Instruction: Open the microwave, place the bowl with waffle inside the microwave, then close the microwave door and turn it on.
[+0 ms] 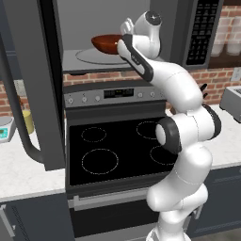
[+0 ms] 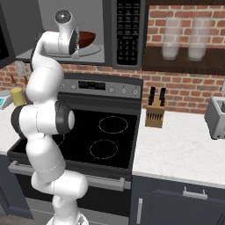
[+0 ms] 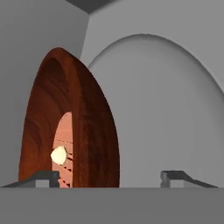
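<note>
The microwave (image 1: 202, 28) hangs above the stove, and the microwave door (image 1: 47, 70) is swung wide open to the left. Inside it, the reddish-brown bowl (image 1: 106, 43) (image 2: 87, 38) rests on the glass turntable (image 1: 92, 57). The hand view looks along the bowl (image 3: 65, 122) and shows the waffle (image 3: 63, 148) with its pale dab lying in it. My gripper (image 3: 109, 177) is inside the cavity at the bowl's right rim. It is open, with one fingertip (image 3: 43, 177) over the bowl's inside, the other outside, and the bowl's wall untouched between them.
The black stove top (image 1: 113, 150) lies directly under the arm. A yellow canister (image 1: 27, 120) and a scale (image 1: 5, 128) stand on the left counter. A knife block (image 2: 154, 112) and a toaster (image 2: 215, 116) are on the right counter.
</note>
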You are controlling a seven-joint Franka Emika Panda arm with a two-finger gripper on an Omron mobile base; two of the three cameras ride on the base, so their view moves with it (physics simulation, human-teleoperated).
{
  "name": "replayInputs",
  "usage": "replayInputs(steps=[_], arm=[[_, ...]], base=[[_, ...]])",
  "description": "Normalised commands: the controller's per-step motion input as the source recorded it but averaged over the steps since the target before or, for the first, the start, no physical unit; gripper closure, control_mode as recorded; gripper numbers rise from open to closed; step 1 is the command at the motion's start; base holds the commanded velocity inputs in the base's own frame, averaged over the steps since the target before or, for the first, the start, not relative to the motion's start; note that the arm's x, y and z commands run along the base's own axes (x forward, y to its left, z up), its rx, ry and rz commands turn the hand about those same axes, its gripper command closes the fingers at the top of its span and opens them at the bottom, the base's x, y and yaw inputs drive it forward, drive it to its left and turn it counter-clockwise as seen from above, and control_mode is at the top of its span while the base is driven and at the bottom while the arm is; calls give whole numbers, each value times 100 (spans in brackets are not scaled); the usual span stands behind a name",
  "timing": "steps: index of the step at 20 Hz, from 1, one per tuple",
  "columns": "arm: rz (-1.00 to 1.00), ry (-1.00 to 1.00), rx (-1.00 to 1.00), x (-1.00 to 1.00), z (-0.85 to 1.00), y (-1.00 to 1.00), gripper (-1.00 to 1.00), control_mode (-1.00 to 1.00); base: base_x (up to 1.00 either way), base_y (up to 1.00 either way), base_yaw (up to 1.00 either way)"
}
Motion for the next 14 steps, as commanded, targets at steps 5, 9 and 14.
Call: replayInputs(steps=[5,9,14], arm=[[7,-5,0,-81,0,-11,-100,-100],[15,-11,0,-100,0,-32,-100,-100],[17,-10,-6,-100,-37,-10,-100,-100]], base=[[0,0,0],[0,0,0],[0,0,0]])
